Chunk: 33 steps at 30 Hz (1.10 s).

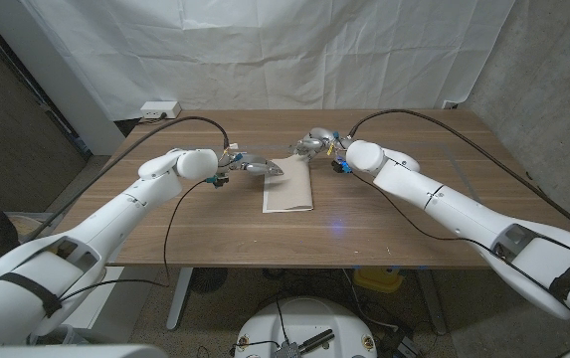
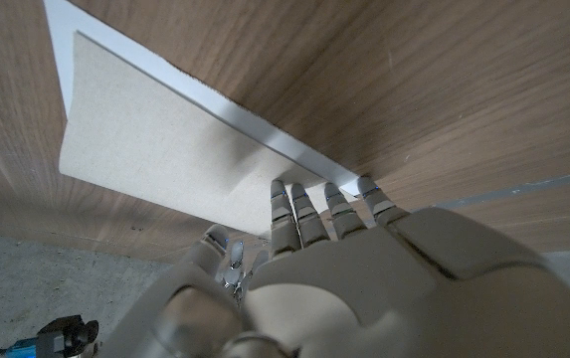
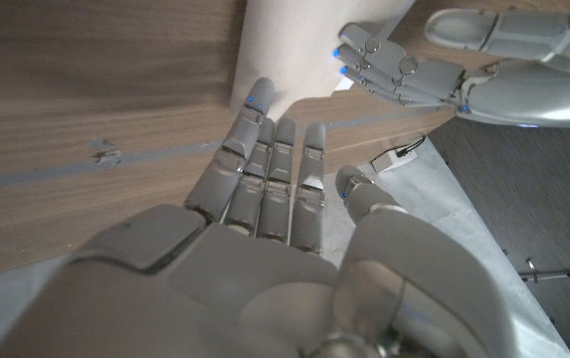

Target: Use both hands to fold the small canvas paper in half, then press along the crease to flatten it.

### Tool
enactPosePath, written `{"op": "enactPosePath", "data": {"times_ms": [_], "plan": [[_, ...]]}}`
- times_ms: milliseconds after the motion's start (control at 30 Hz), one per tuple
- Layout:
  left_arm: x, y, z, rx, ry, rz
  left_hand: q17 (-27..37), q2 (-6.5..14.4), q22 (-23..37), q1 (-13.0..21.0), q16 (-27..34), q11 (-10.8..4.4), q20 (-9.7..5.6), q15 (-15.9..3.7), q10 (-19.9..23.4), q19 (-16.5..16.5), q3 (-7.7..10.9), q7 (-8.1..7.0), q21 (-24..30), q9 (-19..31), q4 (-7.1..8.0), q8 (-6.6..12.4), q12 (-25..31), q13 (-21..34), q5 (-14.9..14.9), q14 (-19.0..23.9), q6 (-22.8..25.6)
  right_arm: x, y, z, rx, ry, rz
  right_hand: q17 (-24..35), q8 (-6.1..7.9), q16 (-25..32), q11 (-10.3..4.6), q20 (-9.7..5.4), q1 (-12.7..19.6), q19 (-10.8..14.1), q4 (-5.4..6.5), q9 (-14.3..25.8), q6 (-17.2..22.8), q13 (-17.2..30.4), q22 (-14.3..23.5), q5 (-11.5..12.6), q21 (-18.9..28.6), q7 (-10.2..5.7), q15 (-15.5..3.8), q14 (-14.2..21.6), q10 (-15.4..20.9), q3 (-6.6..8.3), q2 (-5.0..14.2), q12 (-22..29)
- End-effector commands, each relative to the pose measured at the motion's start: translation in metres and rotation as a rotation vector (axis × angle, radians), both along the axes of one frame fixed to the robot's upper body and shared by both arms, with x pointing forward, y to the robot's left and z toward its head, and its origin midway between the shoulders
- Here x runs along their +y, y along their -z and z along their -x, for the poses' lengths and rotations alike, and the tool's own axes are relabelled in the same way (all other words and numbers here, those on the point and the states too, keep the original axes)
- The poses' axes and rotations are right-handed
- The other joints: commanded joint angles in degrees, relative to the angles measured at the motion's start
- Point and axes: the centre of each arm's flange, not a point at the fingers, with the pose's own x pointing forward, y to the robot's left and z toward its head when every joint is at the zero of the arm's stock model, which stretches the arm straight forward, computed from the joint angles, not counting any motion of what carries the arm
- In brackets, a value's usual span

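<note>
Canvas paper (image 1: 289, 186), left fingers (image 2: 294, 209) touching, extended

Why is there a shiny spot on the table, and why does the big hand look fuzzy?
Head view: a soft bluish glare sits on the wooden table near the canvas paper. Left wrist view: the left hand is so close to the camera that its back blurs, and its fingers cast a faint shadow on the paper. Right wrist view: the right hand looks soft and stretched.
</note>
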Motion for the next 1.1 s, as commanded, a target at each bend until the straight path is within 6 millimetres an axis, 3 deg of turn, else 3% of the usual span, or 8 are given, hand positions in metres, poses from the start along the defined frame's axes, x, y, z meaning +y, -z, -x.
{"op": "enactPosePath", "data": {"times_ms": [33,267,767,967,1100], "plan": [[0.0,0.0,-0.001,0.002,0.001,0.004,0.0,0.0,0.2,0.0,0.4,0.15,-0.35,-2.96,0.4,-0.1,0.01,0.16,-0.4,-0.1,0.02,0.32,0.3,0.1,0.5,0.2,0.1,0.015,0.005,-0.007,-0.024,0.029,0.166,0.0,-0.54,-0.1,0.03,-0.15,-1.6,-0.3,1.55,0.1,-0.4,0.1,0.0,-0.4,-0.5,0.42,-0.02,-0.9,-0.7,-0.75,-0.82,-0.4],[0.0,0.0,-0.001,0.003,0.002,0.003,-0.1,0.1,0.2,0.1,0.4,0.23,-0.44,-2.97,0.4,-0.2,-0.04,0.15,-0.4,-0.1,0.02,0.32,0.3,0.1,0.5,0.2,0.1,0.024,0.008,-0.012,-0.011,0.067,0.277,-0.6,-1.39,-0.8,0.63,-0.07,-5.6,-1.2,4.54,0.1,-1.8,0.1,0.0,-1.2,-1.7,0.78,0.28,-2.9,-2.0,-3.15,-2.08,-1.0],[0.002,-0.001,-0.003,0.003,0.004,0.006,-0.1,0.1,0.2,0.2,0.4,0.28,-0.67,-2.94,0.2,-0.2,-0.16,0.24,-0.6,-0.1,-0.02,0.29,0.2,0.1,0.6,0.3,0.0,0.024,0.019,-0.025,0.079,0.093,0.323,-1.1,-1.45,-0.6,0.61,0.07,-7.8,-0.6,6.06,0.1,-1.9,0.1,0.0,-1.1,-2.0,0.98,0.58,-2.5,-2.1,-4.27,-2.23,-1.0],[0.002,-0.001,-0.004,0.004,0.003,0.006,-0.1,0.2,0.2,0.2,0.4,0.28,-0.72,-2.92,0.2,-0.2,-0.19,0.27,-0.7,-0.1,-0.04,0.26,0.2,0.1,0.6,0.3,-0.1,0.022,0.009,-0.015,0.009,0.112,0.318,-1.5,-1.51,-0.6,0.33,0.45,-8.7,-0.7,6.58,0.1,-2.1,0.1,0.0,-1.0,-2.4,0.58,0.83,-2.2,-2.0,-4.62,-2.38,-1.0],[0.002,-0.001,-0.005,0.002,0.003,0.006,-0.1,0.2,0.2,0.3,0.4,0.31,-0.75,-2.91,0.1,-0.3,-0.21,0.3,-0.7,-0.1,-0.07,0.25,0.2,0.1,0.6,0.3,-0.1,0.021,0.0,-0.005,-0.049,0.112,0.302,-2.1,-1.23,-0.2,-0.12,0.61,-9.4,0.5,6.92,0.1,-1.5,0.1,0.1,-0.9,-2.2,0.05,0.29,-0.7,-1.0,-4.71,-2.44,-0.6]]}}
